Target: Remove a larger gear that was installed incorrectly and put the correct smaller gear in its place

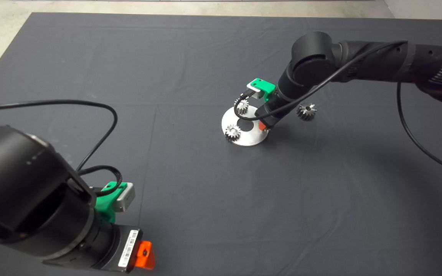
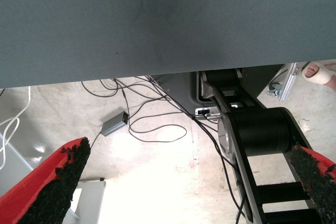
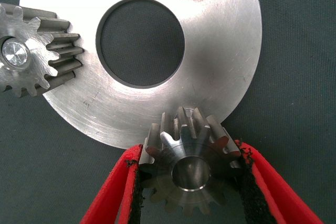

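The left gripper (image 2: 189, 153) waits at the near left edge of the mat (image 1: 205, 211), its fingers spread wide on nothing; its wrist view shows floor and cables beyond the mat.

Farther in lies a flat, brushed-steel disc (image 3: 220, 51) with a round central hole. Two pale fine-toothed gears (image 1: 232, 132) (image 1: 241, 104) stand on it, the nearer one seated on a shiny pin.

At the disc's right rim the right gripper (image 3: 190, 150) pinches the smaller gear (image 3: 189, 174), a black pad pressed to each side of its coarse teeth. The gear is grey, machined metal with a raised hub and a smooth bore. It overlaps the disc's edge; whether it sits on a pin there cannot be told.

Just right of this gripper, the larger gear (image 1: 306, 111) rests on the mat, off the disc, shiny and with long splayed teeth.

So removal looks done and the replacement is in hand. What seems left is seating the smaller gear and letting go.
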